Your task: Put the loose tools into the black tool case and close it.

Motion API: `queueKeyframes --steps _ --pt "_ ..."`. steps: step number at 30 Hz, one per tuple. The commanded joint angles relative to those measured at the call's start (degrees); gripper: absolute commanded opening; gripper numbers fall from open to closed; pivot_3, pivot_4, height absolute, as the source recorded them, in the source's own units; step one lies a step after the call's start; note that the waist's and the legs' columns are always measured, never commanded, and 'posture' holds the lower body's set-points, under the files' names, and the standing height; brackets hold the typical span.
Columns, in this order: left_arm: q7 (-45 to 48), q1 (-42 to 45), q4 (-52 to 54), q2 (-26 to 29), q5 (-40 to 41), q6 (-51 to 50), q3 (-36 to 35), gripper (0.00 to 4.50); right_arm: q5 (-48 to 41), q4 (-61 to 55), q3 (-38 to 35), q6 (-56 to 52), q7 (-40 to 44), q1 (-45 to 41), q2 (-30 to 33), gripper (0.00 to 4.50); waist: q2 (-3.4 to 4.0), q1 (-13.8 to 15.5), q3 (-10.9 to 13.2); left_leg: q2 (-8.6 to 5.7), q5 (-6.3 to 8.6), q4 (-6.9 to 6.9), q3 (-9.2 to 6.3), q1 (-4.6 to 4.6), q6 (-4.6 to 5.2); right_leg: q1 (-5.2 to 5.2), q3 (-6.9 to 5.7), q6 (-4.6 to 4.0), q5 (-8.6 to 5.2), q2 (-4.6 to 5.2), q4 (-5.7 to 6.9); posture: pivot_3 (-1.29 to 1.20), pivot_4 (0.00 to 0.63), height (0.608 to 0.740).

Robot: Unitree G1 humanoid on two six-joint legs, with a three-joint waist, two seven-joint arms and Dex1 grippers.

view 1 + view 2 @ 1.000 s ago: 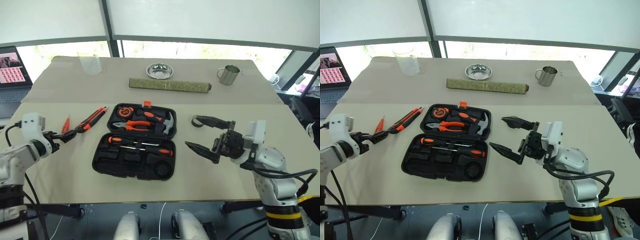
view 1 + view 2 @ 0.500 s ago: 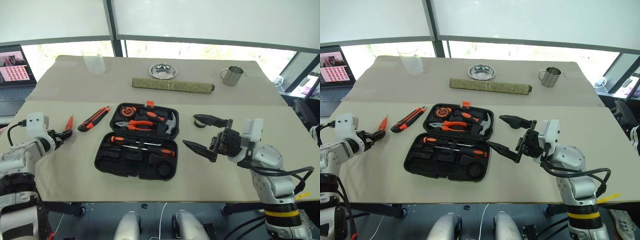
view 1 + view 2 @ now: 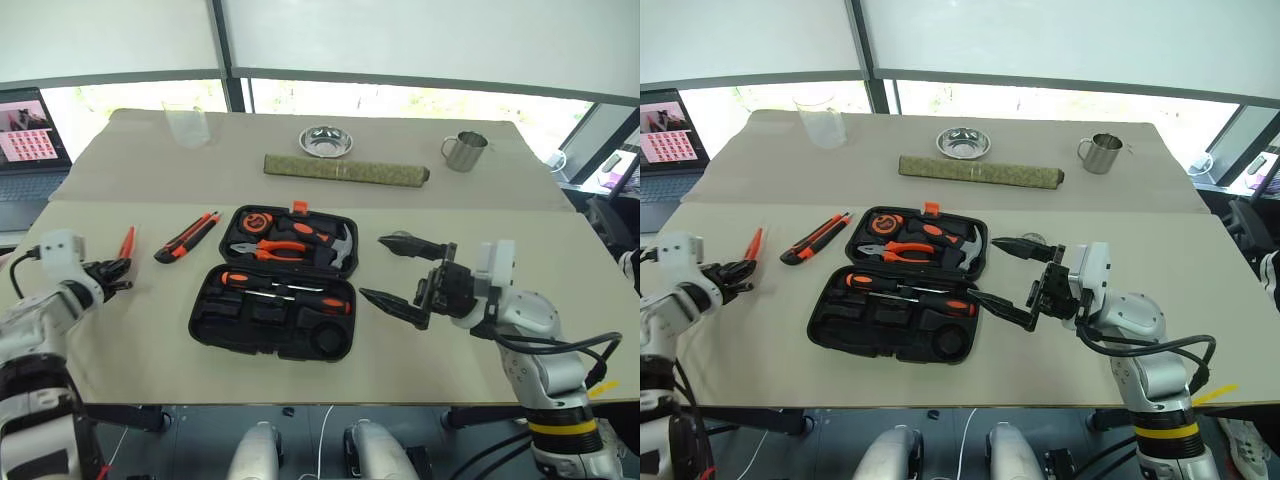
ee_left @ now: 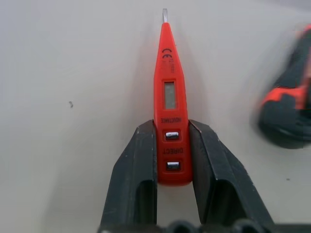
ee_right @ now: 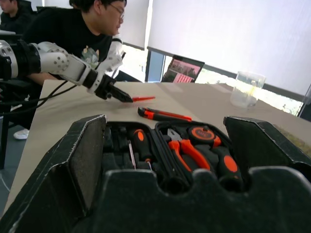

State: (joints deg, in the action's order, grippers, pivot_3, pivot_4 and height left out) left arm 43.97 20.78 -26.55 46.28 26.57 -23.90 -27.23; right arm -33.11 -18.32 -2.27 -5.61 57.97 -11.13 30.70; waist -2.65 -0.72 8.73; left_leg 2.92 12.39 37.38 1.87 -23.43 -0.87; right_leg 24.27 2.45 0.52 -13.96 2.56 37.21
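Note:
My left gripper is shut on the handle end of the short orange tester screwdriver, held just above the table at the far left. The orange-and-black utility knife lies on the table between it and the black tool case. The case lies open in the middle, with two long-shafted screwdrivers in its near half. Pliers, a hammer and a tape measure sit in the far half. My right gripper hangs open just right of the case, pointing at it, with nothing held.
An olive rolled mat, a steel bowl, a metal mug and a clear glass stand along the far side. A laptop sits at the far left. A seated person is beyond the table's left end.
My left gripper has shut on the tester screwdriver and raised it a little off the table, with the wrist turning. The right gripper has stayed open in place.

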Motion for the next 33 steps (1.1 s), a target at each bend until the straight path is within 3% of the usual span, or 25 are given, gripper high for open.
queueKeyframes --steps 1,6,12,20,33 --pt "20.7 -2.5 11.8 5.0 4.3 8.9 1.3 0.48 -2.5 -4.4 -1.7 -1.6 2.5 1.1 3.2 4.50 0.00 0.2 0.0 -0.01 0.00 0.00 0.01 0.01 0.00 -0.03 0.00 0.00 0.00 0.02 -0.02 0.00 0.150 0.740" --pt "37.7 -3.3 21.0 9.6 -1.5 16.2 16.8 0.48 -3.0 -3.7 -1.9 -3.0 4.3 2.7 5.9 4.50 0.17 1.2 -0.1 -0.11 0.00 0.01 0.17 0.17 0.00 -0.20 0.09 0.02 -0.03 0.13 -0.12 0.00 0.150 0.740" --pt "41.7 2.9 16.3 8.6 -12.6 27.6 28.8 0.48 -0.9 -3.5 0.0 -2.9 6.6 4.3 7.6 4.50 0.19 0.9 -0.1 0.00 0.00 0.02 0.20 0.10 0.01 -0.08 0.17 0.01 -0.04 -0.10 -0.09 0.00 0.150 0.740" --pt "43.6 10.0 7.2 7.0 -19.6 37.1 35.2 0.48 -1.0 -5.2 -0.3 -3.7 5.1 6.4 7.7 4.50 0.18 0.7 -0.1 -0.01 0.00 0.06 0.18 0.06 0.02 -0.08 0.18 0.03 -0.05 -0.11 -0.09 0.00 0.150 0.740" --pt "42.7 15.7 0.7 4.7 -26.0 39.0 40.6 0.48 -0.3 -4.1 0.4 -3.0 4.0 4.6 5.9 4.50 0.19 0.9 -0.1 -0.02 0.02 0.35 0.15 0.02 0.06 -0.17 0.16 0.09 -0.04 -0.10 0.00 0.00 0.150 0.740"
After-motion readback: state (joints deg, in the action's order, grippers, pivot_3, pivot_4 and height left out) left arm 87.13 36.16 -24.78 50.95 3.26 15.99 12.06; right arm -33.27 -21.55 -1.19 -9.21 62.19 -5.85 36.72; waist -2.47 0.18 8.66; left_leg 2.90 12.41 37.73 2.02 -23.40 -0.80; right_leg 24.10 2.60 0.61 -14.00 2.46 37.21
